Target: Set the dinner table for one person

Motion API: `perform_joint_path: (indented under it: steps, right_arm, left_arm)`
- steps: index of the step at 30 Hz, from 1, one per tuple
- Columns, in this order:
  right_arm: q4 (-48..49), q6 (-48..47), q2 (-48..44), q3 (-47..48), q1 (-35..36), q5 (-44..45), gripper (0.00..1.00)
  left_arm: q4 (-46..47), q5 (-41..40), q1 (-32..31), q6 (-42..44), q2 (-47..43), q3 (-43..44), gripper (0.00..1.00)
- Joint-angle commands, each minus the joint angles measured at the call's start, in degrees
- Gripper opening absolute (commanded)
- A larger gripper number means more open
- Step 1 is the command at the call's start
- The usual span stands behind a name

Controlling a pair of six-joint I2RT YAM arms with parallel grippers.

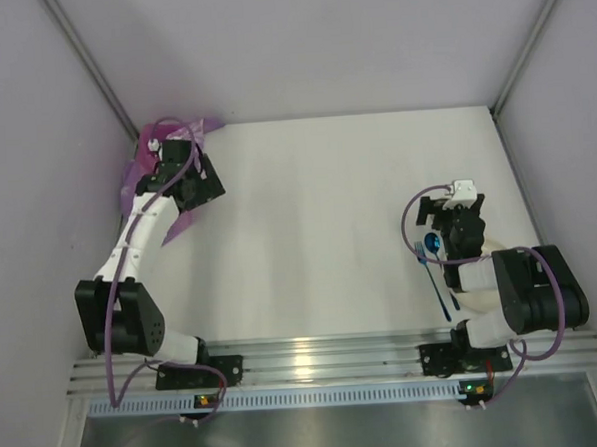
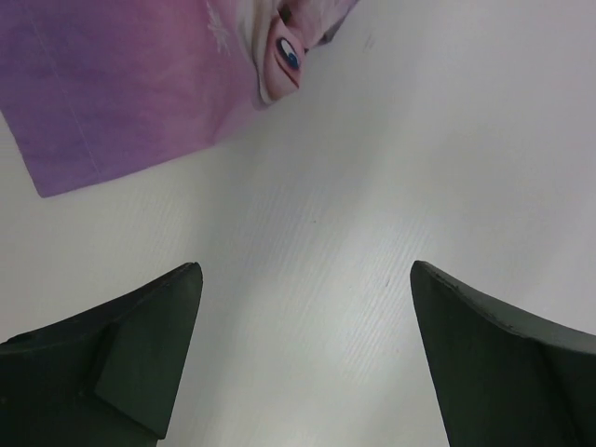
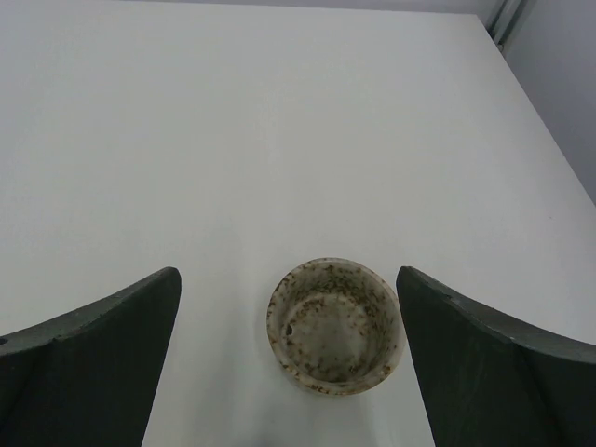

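Observation:
The dinner table (image 1: 328,212) is a flat white top. A small white bowl with brown speckles (image 3: 335,324) stands upright on it. My right gripper (image 3: 287,274) is open above the bowl, a finger on either side, touching nothing. In the top view the right gripper (image 1: 457,225) hides the bowl. A blue spoon (image 1: 438,271) lies just left of the right arm. My left gripper (image 1: 198,184) is open and empty at the far left, beside a purple cartoon placemat (image 1: 141,172). In the left wrist view the open left gripper (image 2: 305,270) is over bare table, with the placemat (image 2: 130,84) beyond the fingers.
Grey walls close in the table on the left, back and right. The placemat lies rumpled against the far left corner, partly under the left arm. An aluminium rail (image 1: 316,358) with both arm bases runs along the near edge.

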Motion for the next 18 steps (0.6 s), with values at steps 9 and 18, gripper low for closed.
perform_joint_path:
  steps: [9, 18]
  right_arm:
    - [2.51, 0.90, 0.36, 1.20, -0.28, 0.02, 1.00]
    - [1.89, 0.81, 0.27, 1.38, -0.37, 0.02, 1.00]
  left_arm:
    - [-5.53, -13.27, 1.76, -5.69, 20.65, 18.47, 0.99]
    - [-6.56, -16.26, 5.63, -4.46, 37.43, 32.63, 0.99]
